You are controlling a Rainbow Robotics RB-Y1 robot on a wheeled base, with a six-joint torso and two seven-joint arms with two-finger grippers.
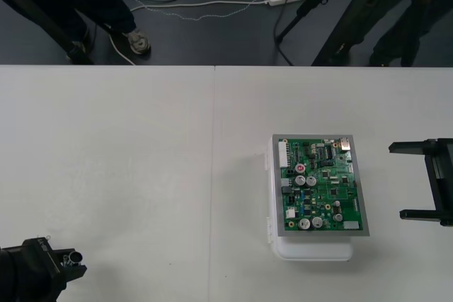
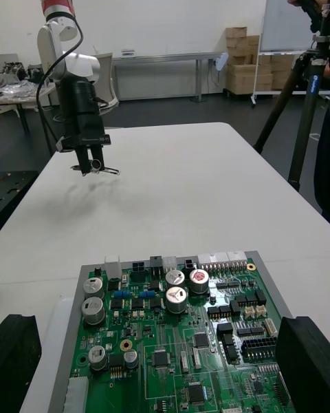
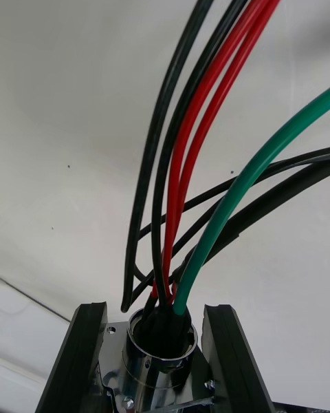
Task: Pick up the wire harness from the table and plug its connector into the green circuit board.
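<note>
Left gripper [image 3: 157, 316] is clenched on the wire harness [image 3: 185, 199], its two black fingers [image 3: 84, 358] pressed against either side of the round metal socket [image 3: 155, 347]; from that socket the red wires [image 3: 206, 110], black wires [image 3: 159, 144] and one green wire [image 3: 265, 155] arc away in loose curves, and their far end with the plug cannot be made out. So the harness is off the table [image 1: 141, 160], held above its near left corner, well apart from the green circuit board [image 1: 320, 187], which sits on its white base [image 1: 311, 251] right of centre. Beyond the board, at the table's right edge, the right gripper [image 1: 396, 180] waits with its fingers spread wide, holding nothing. The harness looks light and floppy: the socket is its one rigid part in sight, smooth and likely slippery, while the thin wires will probably sag and swing. To seat the plug, I judge the free gripper should take hold of the plug body itself or of the wires just behind it, gently, since the plug and the board's small components look easy to damage
</note>
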